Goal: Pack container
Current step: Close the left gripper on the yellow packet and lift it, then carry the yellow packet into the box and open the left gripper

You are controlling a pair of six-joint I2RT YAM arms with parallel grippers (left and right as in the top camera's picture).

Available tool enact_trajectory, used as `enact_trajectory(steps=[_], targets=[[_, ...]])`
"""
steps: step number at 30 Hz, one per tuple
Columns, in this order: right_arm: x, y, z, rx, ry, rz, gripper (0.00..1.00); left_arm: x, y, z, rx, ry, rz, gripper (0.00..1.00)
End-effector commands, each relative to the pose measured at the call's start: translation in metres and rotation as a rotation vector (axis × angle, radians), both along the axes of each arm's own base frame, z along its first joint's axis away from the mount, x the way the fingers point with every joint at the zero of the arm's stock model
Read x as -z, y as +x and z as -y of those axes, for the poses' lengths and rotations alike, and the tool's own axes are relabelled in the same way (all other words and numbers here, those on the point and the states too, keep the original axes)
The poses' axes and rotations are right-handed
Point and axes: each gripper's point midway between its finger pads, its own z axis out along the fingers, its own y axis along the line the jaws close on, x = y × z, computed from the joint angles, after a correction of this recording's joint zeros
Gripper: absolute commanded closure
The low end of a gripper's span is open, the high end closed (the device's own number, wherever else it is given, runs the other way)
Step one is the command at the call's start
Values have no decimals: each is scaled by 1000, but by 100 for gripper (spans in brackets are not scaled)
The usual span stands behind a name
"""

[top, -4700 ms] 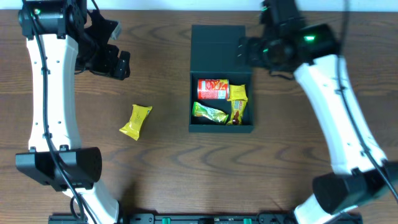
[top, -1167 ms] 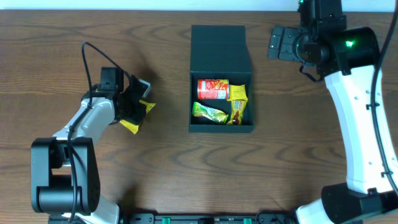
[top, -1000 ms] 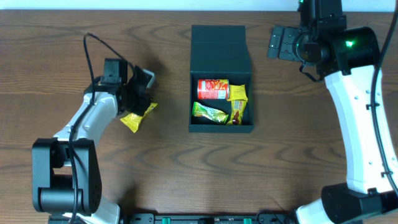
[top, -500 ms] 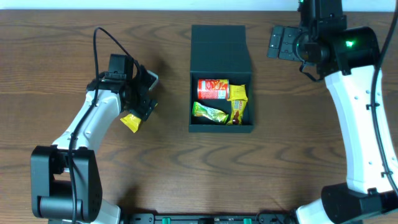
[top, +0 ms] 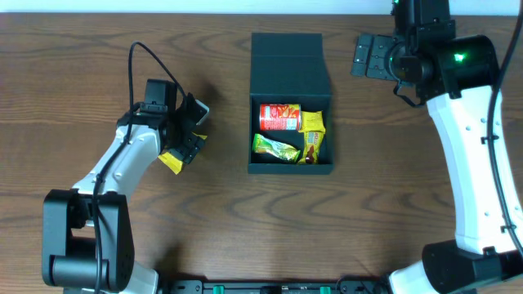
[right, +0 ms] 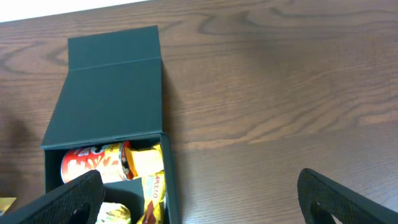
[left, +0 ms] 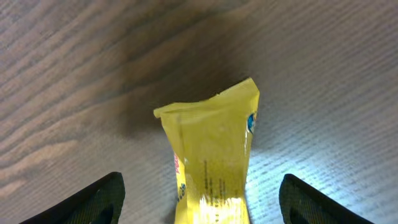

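The container (top: 290, 169) is a dark teal box in the middle of the table, its flap lid (top: 288, 61) laid open toward the far side. Inside lie a red can (top: 279, 116), a green packet (top: 275, 148) and two yellow packets (top: 313, 122). Another yellow snack packet (top: 171, 160) lies on the table to its left. My left gripper (top: 188, 135) stands over it, open. In the left wrist view the packet (left: 211, 155) sits between the spread fingers (left: 93, 200) without touching them. My right gripper (top: 372, 55) hovers open beyond the container's far right corner, holding nothing.
The right wrist view shows the container (right: 169, 180) at lower left, with bare wood between my right gripper's (right: 208, 205) fingertips. A black cable (top: 135, 65) loops above the left arm. The table's far edge (top: 204, 10) runs along the top.
My left gripper has opened wide around the yellow packet and shifted slightly right. The packet has stayed in about the same spot on the table. The right arm has not moved.
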Motion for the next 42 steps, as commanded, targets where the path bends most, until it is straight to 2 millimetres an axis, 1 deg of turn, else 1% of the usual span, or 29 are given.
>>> enact_trajectory(steps=[1, 5, 9, 16, 17, 18, 20, 21, 24, 25, 28, 31, 33, 37, 42], targets=[[2, 2, 5, 2, -23, -4, 1, 5, -5, -2, 13, 12, 4, 19], [2, 2, 5, 2, -23, -4, 1, 14, -8, -3, 12, 14, -5, 19], [2, 2, 5, 2, -23, -4, 1, 28, -10, -3, 13, 16, -39, 19], [2, 2, 5, 2, -23, -5, 1, 41, -12, -3, 13, 19, -71, 21], [2, 2, 5, 2, -23, -5, 1, 43, -13, -3, 13, 19, -77, 22], [2, 2, 5, 2, -23, -5, 1, 46, -13, -3, 13, 20, -84, 26], [2, 2, 5, 2, -23, -5, 1, 50, -15, -3, 13, 21, -96, 28], [2, 2, 5, 2, -23, -5, 1, 52, -15, -3, 13, 21, -99, 31], [2, 2, 5, 2, -23, -5, 1, 52, -14, -3, 12, 21, -97, 46], [2, 2, 5, 2, -23, -4, 1, 52, -13, -3, 12, 21, -93, 48], [2, 2, 5, 2, -23, -4, 1, 51, -11, -3, 12, 20, -84, 51], [2, 3, 5, 2, -23, -3, 1, 50, -9, -3, 12, 19, -73, 57], [2, 3, 5, 2, -23, -4, 1, 50, -7, -3, 12, 19, -67, 58], [2, 3, 5, 2, -23, -3, 1, 48, -3, -2, 9, 16, -49, 64], [0, 4, 5, 2, -21, 5, 1, 43, 3, -1, -20, 5, -36, 64]])
